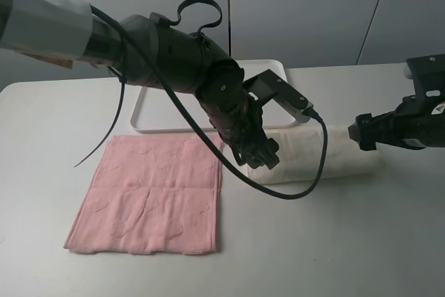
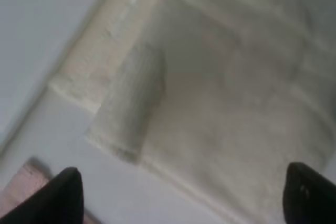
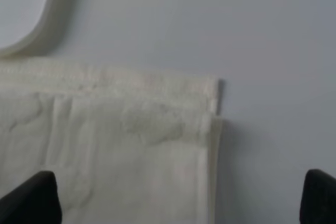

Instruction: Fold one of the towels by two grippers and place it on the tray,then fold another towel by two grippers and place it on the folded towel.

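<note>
The cream towel [image 1: 327, 154] lies folded into a long band on the desk [image 1: 348, 248], toward 3 o'clock from the middle; it sits just beside the 6 o'clock edge of the tray [image 1: 167, 113] and is not yet on it. The pink towel [image 1: 149, 196] lies flat toward 8 o'clock, probably left spread for its own fold. The left hand [image 1: 259, 149] reaches across the middle, wrist bent down over the band's 9 o'clock end; its fingertips [image 2: 62, 198] stand wide apart with nothing between, so it is open. The right hand [image 1: 358, 132] sits level near the 3 o'clock end, fingertips [image 3: 32, 198] likewise spread and holding nothing; one hand at each end would suit lifting the band flat onto the tray.
</note>
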Controlling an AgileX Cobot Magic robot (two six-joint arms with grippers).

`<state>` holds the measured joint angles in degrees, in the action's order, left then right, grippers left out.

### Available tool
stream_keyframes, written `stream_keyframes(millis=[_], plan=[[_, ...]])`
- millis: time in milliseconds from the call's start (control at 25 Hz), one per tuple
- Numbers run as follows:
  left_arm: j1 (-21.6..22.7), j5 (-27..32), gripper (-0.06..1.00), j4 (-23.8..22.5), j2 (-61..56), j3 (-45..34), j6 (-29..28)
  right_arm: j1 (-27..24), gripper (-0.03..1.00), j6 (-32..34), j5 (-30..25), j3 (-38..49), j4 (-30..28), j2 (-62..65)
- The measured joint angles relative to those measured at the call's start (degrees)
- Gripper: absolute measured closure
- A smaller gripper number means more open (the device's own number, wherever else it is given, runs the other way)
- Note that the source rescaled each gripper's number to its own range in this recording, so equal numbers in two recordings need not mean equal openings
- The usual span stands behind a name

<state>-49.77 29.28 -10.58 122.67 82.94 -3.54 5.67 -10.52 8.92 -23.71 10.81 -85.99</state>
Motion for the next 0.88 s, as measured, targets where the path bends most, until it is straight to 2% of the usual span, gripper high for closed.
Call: stream_keyframes(millis=[160,320,640,760,880], plan=[[0.0,-0.2,-0.05,-0.4,0.0,0.0,-0.8,0.0,-0.03,0.0,-1.6,-0.1,2.0,-0.1],[0.5,0.9,-0.05,0.5,0.0,0.2,-3.9,0.0,-0.03,0.5,-8.6,-3.3,2.3,-0.1],[7.4,11.9,-0.05,13.5,0.0,6.3,-5.2,0.0,-0.03,2.4,-27.7,-17.8,3.4,-0.2],[9.6,15.2,-0.05,15.2,0.0,7.6,-6.1,0.0,-0.03,5.0,-33.4,-21.4,2.6,-0.2],[9.8,18.4,-0.05,15.4,0.3,8.8,-6.3,0.0,-0.03,10.2,-37.4,-23.4,-1.5,-0.3]])
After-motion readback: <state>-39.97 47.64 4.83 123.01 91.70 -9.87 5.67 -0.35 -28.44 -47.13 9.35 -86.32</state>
